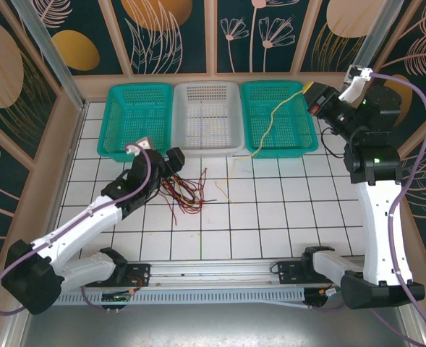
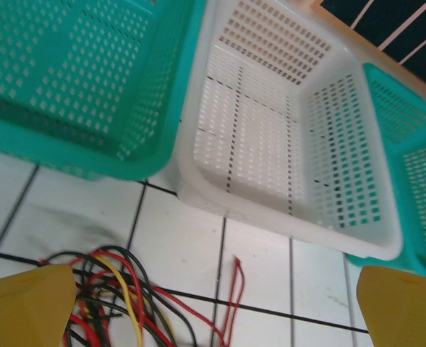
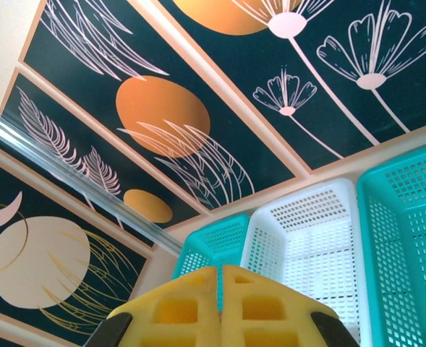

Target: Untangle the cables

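I've got a white tiled table with three perforated plastic baskets in a row at the back: two teal baskets flanking one white basket. My left gripper stands wide apart high over the back-left edge of the tangled cables, thin red, black and yellow, on the tiles before the white basket. My right gripper is pinched closed above the right teal basket, one yellow cable trailing from it over the front rim.

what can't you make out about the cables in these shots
- Right wrist view: the right gripper, shut, hides the yellow cable it holds.
- Left wrist view: the tangle runs off the bottom edge.
- Top view: the left arm covers the tangle's left side; single strands too thin to trace.
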